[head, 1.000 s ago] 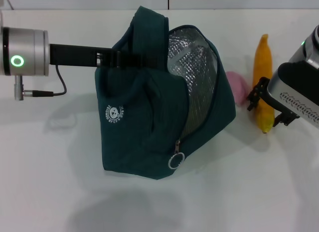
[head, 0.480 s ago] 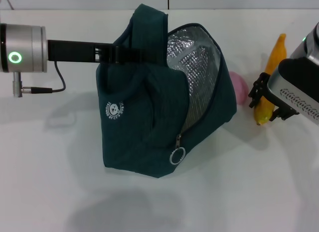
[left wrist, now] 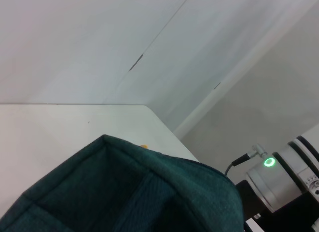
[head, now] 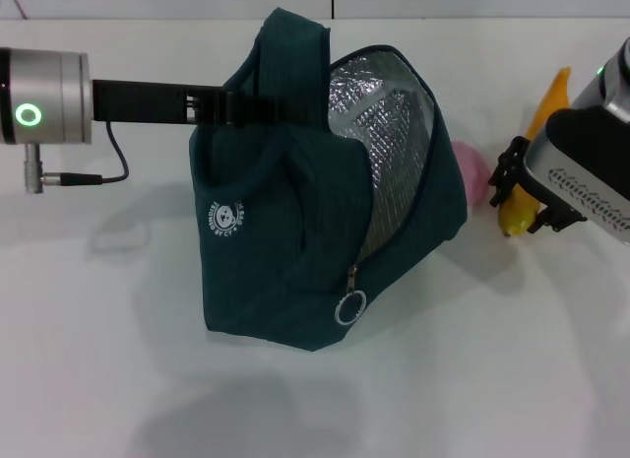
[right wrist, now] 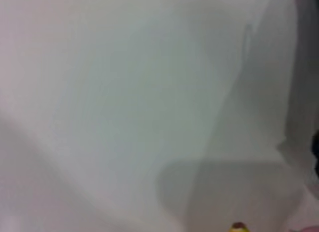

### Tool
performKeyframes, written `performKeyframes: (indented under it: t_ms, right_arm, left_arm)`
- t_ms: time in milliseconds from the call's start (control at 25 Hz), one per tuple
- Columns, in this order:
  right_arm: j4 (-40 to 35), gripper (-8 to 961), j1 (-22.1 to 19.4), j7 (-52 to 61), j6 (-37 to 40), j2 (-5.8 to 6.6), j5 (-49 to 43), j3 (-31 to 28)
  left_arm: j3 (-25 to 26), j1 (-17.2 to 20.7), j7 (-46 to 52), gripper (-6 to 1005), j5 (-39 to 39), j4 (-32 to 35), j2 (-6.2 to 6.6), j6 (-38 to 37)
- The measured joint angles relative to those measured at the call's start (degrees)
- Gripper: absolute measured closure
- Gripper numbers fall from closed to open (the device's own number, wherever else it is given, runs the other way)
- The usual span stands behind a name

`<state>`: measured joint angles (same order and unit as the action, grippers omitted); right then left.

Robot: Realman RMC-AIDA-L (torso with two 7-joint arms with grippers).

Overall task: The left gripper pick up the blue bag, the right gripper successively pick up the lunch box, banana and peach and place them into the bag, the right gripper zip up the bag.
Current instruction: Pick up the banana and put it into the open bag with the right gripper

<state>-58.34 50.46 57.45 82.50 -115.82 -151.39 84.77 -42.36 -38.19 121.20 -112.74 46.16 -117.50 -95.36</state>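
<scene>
Banana [head: 519, 204] step in hand: right gripper [head: 525, 197] clamped on the fruit, lifted right of the blue bag [head: 325, 241], which the left gripper [head: 258, 107] holds closed on its handle, mouth open; peach [head: 472, 172] waits between; next, carry leftward into the foil opening.

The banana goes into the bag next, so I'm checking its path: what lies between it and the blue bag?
In the head view, the peach lies on the table between the blue bag and the banana, which the right end effector holds.
</scene>
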Motion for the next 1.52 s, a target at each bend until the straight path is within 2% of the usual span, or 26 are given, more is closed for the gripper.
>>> performKeyframes:
  t_ms: [360, 680, 920, 1160, 1400, 1520]
  right_arm:
    - [-2.36, 496, -0.14, 3.2, 3.36, 0.01, -0.41, 0.2]
    - [-8.5, 501, -1.05, 8.05, 7.21, 0.02, 0.53, -0.76]
    - [-11.71, 504, 0.09, 12.82, 10.82, 0.06, 3.05, -4.75]
    - [-15.06, 505, 0.02, 18.27, 11.57, -0.01, 3.73, -5.05]
    - [-17.91, 506, 0.63, 23.34, 16.07, 0.01, 4.03, -5.42]
    - [-18.96, 507, 1.38, 24.85, 18.67, -0.02, 4.73, -7.47]
  left_arm:
    - [0.09, -0.13, -0.01, 958, 0.12, -0.11, 0.12, 0.0]
    - [0.28, 0.22, 0.39, 958, 0.44, -0.17, 0.24, -0.08]
    - [0.67, -0.03, 0.46, 958, 2.17, -0.16, 0.33, -0.1]
    - [0.84, 1.19, 0.51, 958, 4.56, 0.02, 1.29, -0.09]
    - [1.7, 2.53, 0.57, 958, 4.87, 0.08, 1.81, -0.09]
    - [1.7, 3.48, 0.92, 958, 5.05, 0.06, 2.13, -0.27]
